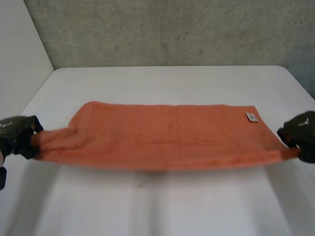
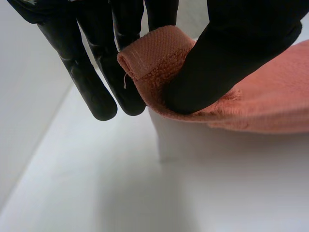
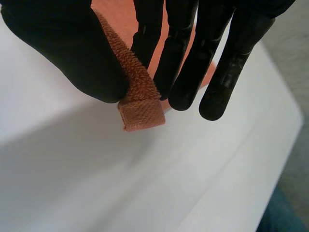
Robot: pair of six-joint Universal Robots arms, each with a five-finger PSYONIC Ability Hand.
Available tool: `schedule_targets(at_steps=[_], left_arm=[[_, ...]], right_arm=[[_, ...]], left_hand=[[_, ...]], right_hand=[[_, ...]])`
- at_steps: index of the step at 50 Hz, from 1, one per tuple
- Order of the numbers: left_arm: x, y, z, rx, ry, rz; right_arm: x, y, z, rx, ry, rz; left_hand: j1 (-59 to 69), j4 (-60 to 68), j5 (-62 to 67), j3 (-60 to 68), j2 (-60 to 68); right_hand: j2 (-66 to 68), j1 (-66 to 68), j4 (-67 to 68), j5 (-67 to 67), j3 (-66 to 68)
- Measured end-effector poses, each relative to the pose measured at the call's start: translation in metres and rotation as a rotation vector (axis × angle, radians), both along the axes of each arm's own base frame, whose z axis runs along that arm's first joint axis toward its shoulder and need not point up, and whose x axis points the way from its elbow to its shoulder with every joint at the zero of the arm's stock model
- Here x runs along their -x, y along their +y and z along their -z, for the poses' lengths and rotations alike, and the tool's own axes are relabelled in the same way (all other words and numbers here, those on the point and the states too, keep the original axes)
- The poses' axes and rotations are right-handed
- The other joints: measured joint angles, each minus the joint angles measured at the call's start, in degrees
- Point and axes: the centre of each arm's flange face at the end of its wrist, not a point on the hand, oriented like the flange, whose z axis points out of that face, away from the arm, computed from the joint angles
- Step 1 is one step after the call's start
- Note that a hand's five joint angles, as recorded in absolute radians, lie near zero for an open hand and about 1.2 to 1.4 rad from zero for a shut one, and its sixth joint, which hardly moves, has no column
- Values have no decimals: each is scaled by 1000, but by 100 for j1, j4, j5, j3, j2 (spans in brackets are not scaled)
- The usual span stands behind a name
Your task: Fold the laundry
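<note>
Stretching across the middle of the white table (image 1: 162, 83), nearly from its left edge to its right, the orange towel (image 1: 162, 135) hangs taut between both hands. Its far long edge lies on the table, while the near long edge is lifted clear, throwing a shadow towards the table's near edge. What lies under that raised edge is hidden.

The left hand (image 1: 17, 135), partly cut off at the side of the head view, covers the towel's near left corner. Its wrist view settles it: thumb pressed against the fingers (image 2: 91, 82), the hemmed corner pinched between them. Over to the right hand (image 1: 301, 133), also cut off, on the near right corner. Same story: the thumb clamps the folded hem against nearly straight fingers (image 3: 227, 72), the corner's tip poking out below.

A small white label (image 1: 251, 117) sits at the towel's far right corner, its print too small to read. Past the table's edge, a blue shape (image 3: 282, 212) can't be identified.
</note>
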Motion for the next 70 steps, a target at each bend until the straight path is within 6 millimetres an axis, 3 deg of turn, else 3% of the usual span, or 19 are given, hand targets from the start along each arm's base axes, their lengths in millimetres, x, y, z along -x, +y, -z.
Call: schedule_targets(at_steps=[5,10,22,29,31,35,36,38,39,42,43,46,48,50,53,59,62,65,70], left_arm=[[-2,10,4,-67,43,8],[-5,7,11,-89,66,7],[-6,-49,53,-109,71,-7],[-2,-72,59,-95,71,-30],[6,-91,54,-53,82,-34],[20,-121,23,84,137,-21],[27,-136,-2,183,180,-14],[34,-148,-29,283,222,-7],[37,-155,-54,374,258,-3],[41,-162,-107,570,327,2],[41,-161,-135,677,361,3],[40,-154,-181,855,415,6],[40,-146,-202,941,441,7],[40,-141,-208,972,453,6],[40,-140,-202,962,455,3],[43,-143,-141,779,426,-24],[41,-144,-89,625,396,-48],[40,-142,-51,515,376,-65],[38,-134,19,313,337,-97]], right_arm=[[6,10,6,-57,41,-15],[8,5,12,-39,50,-16],[1,-49,47,78,3,34],[-13,-67,52,139,-16,34],[-25,-89,47,236,-33,28],[-40,-121,16,429,-87,38],[-46,-136,-11,549,-132,48],[-52,-146,-41,666,-185,58],[-55,-151,-67,761,-236,64],[-58,-151,-125,950,-356,69],[-57,-147,-151,1030,-416,67],[-55,-133,-194,1163,-536,55],[-53,-124,-209,1205,-597,44],[-52,-118,-209,1206,-630,37],[-52,-114,-204,1185,-640,35],[-53,-108,-147,1004,-612,42],[-54,-105,-107,879,-585,48],[-55,-102,-78,788,-566,56],[-55,-95,-11,579,-516,86]], left_hand=[[0,1,0,1,1],[0,1,0,1,1],[0,1,0,1,2],[0,2,0,1,2],[0,2,0,1,3],[0,2,0,7,5],[0,2,0,7,5],[0,2,0,7,5],[0,2,0,7,5],[0,2,0,6,5],[1,2,0,7,5],[28,2,0,6,5],[28,3,32,7,5],[28,3,31,7,5],[30,3,32,7,5],[30,3,32,6,5],[30,3,32,7,5],[30,3,32,7,5],[30,3,32,7,5]], right_hand=[[0,0,0,0,0],[0,0,0,0,0],[0,0,0,0,0],[0,0,0,0,0],[27,0,0,0,0],[34,0,17,0,3],[34,0,22,0,5],[34,0,23,0,4],[34,0,23,0,4],[34,0,23,0,4],[34,0,23,0,4],[34,1,23,5,4],[34,0,24,33,4],[34,0,24,50,4],[34,1,24,52,4],[34,0,24,52,4],[34,0,24,52,4],[34,0,24,52,4],[34,0,24,52,4]])
